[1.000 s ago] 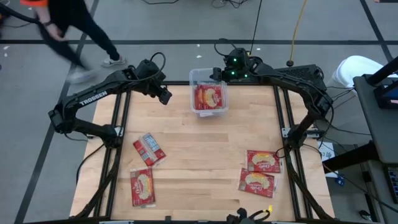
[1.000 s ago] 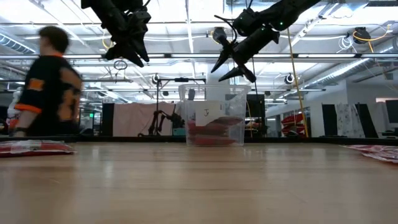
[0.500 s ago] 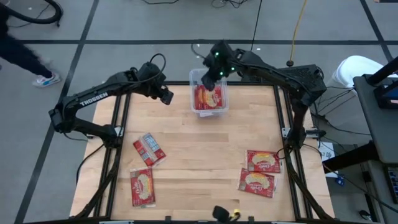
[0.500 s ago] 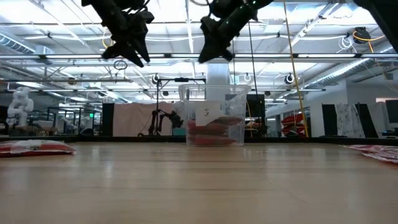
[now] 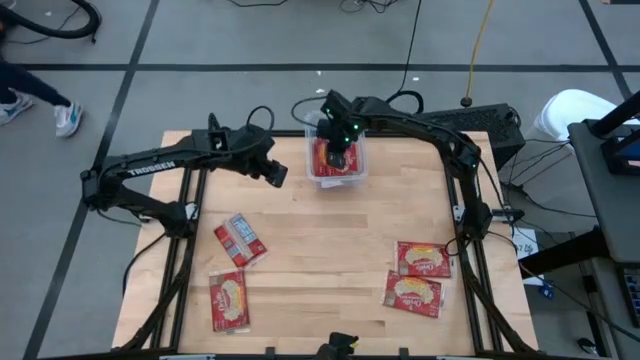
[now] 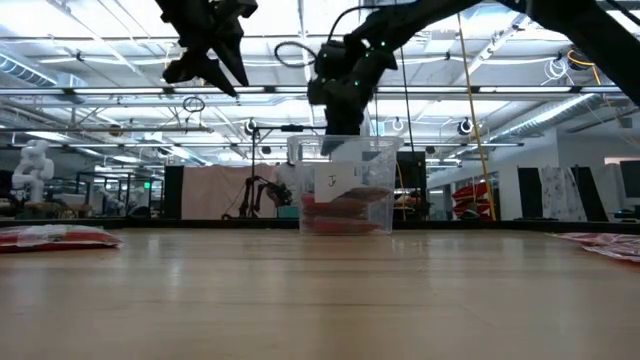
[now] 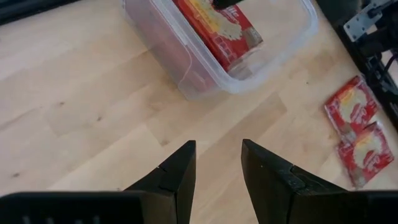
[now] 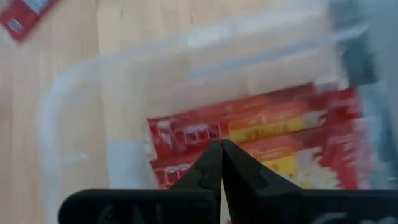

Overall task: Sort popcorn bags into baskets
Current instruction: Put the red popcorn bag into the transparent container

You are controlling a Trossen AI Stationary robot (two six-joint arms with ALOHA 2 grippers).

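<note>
A clear basket (image 5: 337, 160) stands at the table's far middle with red popcorn bags (image 8: 261, 134) stacked flat inside. My right gripper (image 8: 221, 147) hangs shut above the basket's opening (image 6: 338, 145), over the top bag and apart from it. My left gripper (image 5: 277, 176) hovers open, left of the basket and high above the wood (image 7: 217, 155), with nothing between its fingers. Loose bags lie flat on the table: one showing its grey back (image 5: 240, 240), one near the front left (image 5: 228, 301), two at the right (image 5: 423, 259) (image 5: 413, 294).
Black frame rails (image 5: 188, 215) (image 5: 462, 200) run along both table sides. A person's feet (image 5: 40, 110) show on the floor at the far left. Bare wood lies between the basket and the loose bags.
My right gripper has swung from beyond the basket's far right corner toward the table's left, to a place over the basket, has tipped to point down and has shut. My left gripper has shifted a little toward the near edge and the basket. A person has walked off to the left.
</note>
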